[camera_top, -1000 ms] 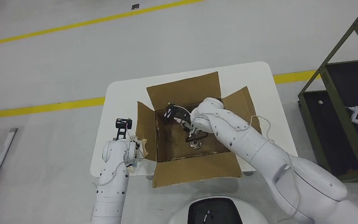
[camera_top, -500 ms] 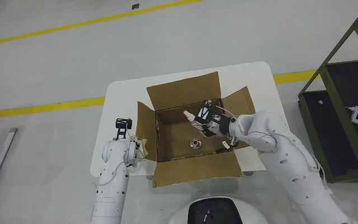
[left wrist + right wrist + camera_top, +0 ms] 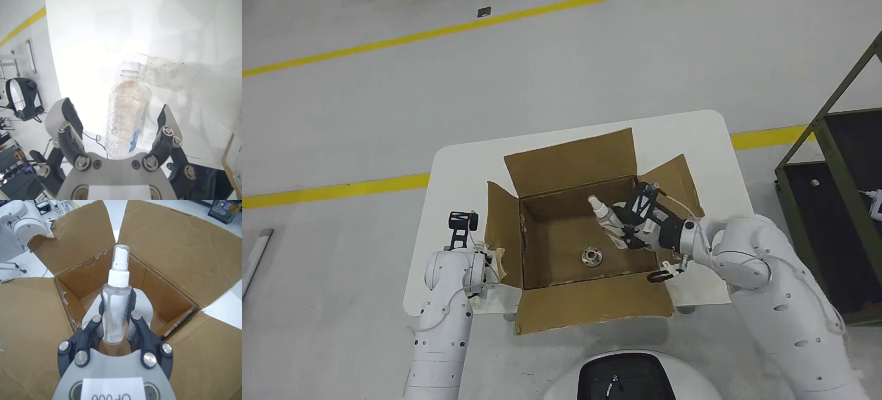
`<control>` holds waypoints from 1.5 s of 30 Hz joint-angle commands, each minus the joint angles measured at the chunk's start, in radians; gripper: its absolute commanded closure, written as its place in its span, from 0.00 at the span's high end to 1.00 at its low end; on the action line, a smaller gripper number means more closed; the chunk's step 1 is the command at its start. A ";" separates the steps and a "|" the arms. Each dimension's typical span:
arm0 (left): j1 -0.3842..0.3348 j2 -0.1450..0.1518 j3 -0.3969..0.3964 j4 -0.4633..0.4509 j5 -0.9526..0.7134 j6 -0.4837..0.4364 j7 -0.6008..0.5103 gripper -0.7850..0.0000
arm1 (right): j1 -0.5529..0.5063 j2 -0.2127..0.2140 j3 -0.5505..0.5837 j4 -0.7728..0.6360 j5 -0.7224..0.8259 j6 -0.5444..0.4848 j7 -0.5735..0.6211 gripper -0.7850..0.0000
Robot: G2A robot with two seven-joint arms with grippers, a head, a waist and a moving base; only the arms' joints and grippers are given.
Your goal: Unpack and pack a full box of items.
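An open cardboard box [image 3: 572, 165] stands on the white table [image 3: 692, 135]. My right gripper [image 3: 627, 222] hangs over the box's right side, shut on a clear spray bottle [image 3: 604, 211] with a white pump top. In the right wrist view the spray bottle [image 3: 117, 306] stands between the fingers of the right gripper [image 3: 117, 297], above the box interior [image 3: 90, 289]. A small round metal item [image 3: 590, 256] lies on the box floor. My left gripper [image 3: 462, 220] is left of the box, open. A clear plastic water bottle [image 3: 126, 113] lies on the table between the spread fingers of the left gripper [image 3: 115, 106].
All the box flaps [image 3: 592, 300] are folded outward; the left flap [image 3: 500, 225] is close to my left arm. A green metal rack [image 3: 832, 150] stands off the table's right side. Bare table [image 3: 467, 165] lies behind my left gripper.
My right arm has drawn back to the right from the box's far left part, carrying the spray bottle. The left arm has not moved.
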 commanded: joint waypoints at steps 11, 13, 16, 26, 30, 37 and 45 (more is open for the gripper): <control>0.000 0.000 0.000 0.000 0.000 0.000 0.000 1.00 | -0.061 0.036 0.300 -0.203 0.111 0.102 -0.116 0.00; 0.000 0.000 0.000 0.000 0.000 0.000 0.000 1.00 | -0.103 0.045 0.390 -0.263 0.111 0.135 -0.103 0.00; 0.000 0.000 0.000 0.000 0.000 0.000 0.000 1.00 | -0.171 0.060 0.512 -0.318 0.059 0.178 -0.035 0.00; 0.000 0.000 0.000 0.000 0.000 0.000 0.000 1.00 | -0.365 0.069 0.528 -0.278 -0.045 0.399 0.175 0.00; 0.000 0.000 0.000 0.000 0.000 0.000 0.000 1.00 | -0.360 0.067 0.444 -0.235 -0.095 0.474 0.203 0.00; 0.000 0.000 0.000 0.000 0.000 0.000 0.000 1.00 | -0.309 0.068 0.348 -0.156 -0.163 0.538 0.232 0.00; 0.000 0.000 0.000 0.000 0.000 0.000 0.000 1.00 | -0.301 0.069 0.333 -0.142 -0.163 0.542 0.229 0.00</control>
